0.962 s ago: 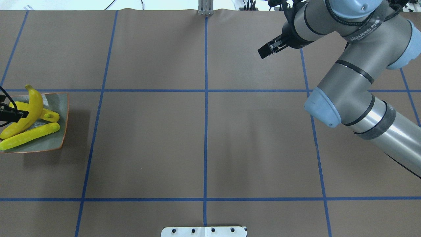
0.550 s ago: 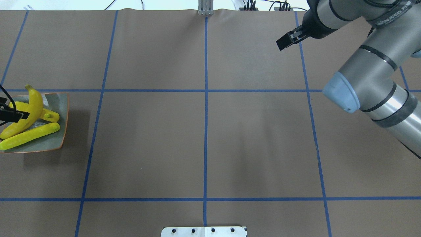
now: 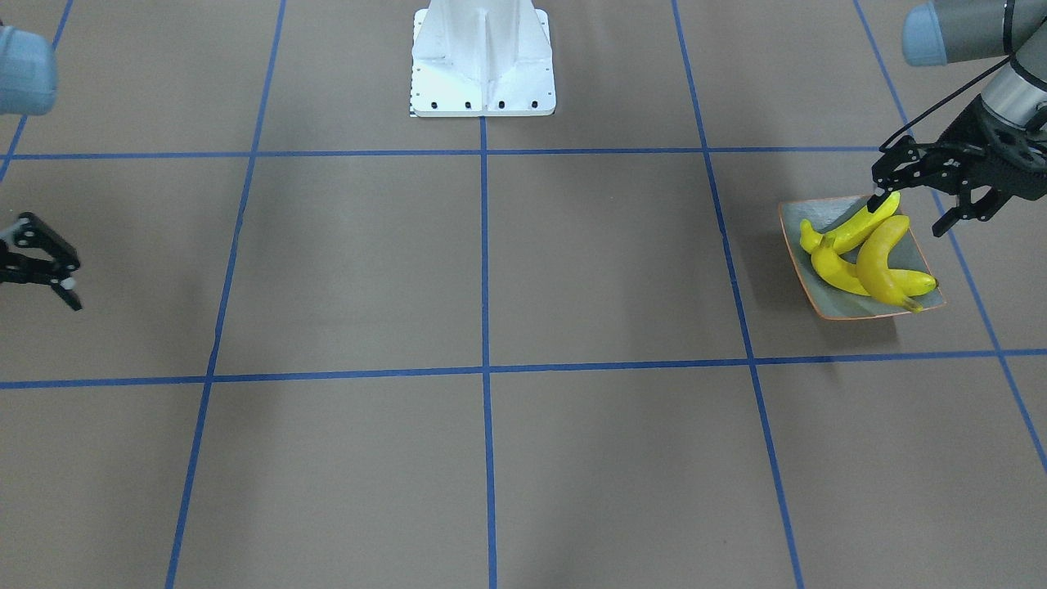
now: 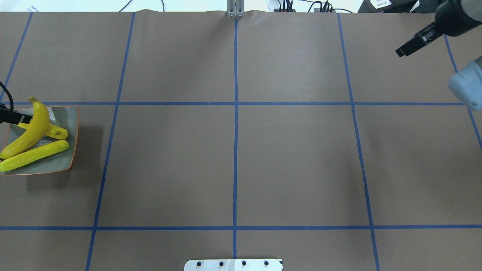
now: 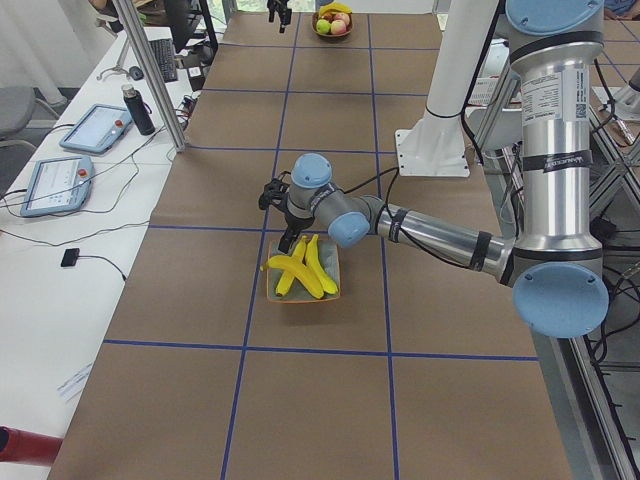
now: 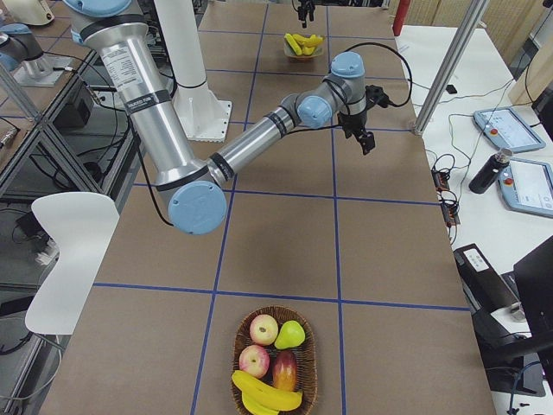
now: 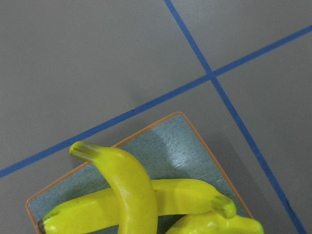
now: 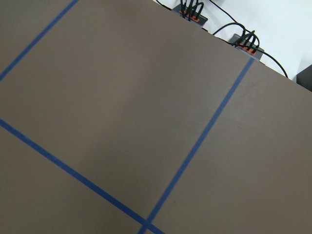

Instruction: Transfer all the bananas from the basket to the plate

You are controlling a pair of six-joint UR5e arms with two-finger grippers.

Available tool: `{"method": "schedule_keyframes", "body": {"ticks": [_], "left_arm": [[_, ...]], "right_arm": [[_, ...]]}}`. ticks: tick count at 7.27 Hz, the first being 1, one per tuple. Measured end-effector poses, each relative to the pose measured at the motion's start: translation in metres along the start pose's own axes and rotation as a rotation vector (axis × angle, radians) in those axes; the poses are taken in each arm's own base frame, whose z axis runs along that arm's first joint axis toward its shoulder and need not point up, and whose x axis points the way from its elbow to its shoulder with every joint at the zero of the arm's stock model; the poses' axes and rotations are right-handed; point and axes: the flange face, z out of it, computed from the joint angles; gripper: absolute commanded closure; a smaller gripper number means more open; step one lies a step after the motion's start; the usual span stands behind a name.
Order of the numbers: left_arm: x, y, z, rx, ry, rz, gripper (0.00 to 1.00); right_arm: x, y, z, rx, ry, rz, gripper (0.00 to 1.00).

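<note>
At the table's end on the robot's right, the wicker basket [image 6: 234,359] holds the remaining bananas [image 6: 266,399] along its outer rim, long axis running from the robot's side toward yours. Your right gripper [image 6: 358,137], fingers spread and empty, is the nearer one but well apart from it; the left gripper [image 3: 912,211], also spread, hovers over the plate [image 3: 847,307] bearing three bananas [image 3: 879,262].

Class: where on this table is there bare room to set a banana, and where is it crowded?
Bare: the grid squares between the plate and the right gripper. Crowded: the plate, heaped with three bananas, left gripper open over its edge.
</note>
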Motion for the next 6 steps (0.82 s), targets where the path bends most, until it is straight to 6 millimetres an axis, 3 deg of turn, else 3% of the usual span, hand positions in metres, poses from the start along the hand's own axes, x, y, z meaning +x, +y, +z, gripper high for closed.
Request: {"method": "schedule_keyframes", "body": {"ticks": [3,5,6], "left_arm": [[0.001,-0.002,-0.001,0.005,0.001,0.001,0.0],[0.003,-0.004,-0.002,0.01,0.003,0.005,0.0],[0.003,-0.005,-0.003,0.012,0.004,0.007,0.0]], "right_arm": [[0.125,0.132,-0.022,-0.068,0.03,-0.033,0.0],[0.22,0.222,-0.022,-0.104,0.005,-0.039,0.0],[0.257,0.265,-0.018,-0.116,-0.016,-0.009,0.0]]}}
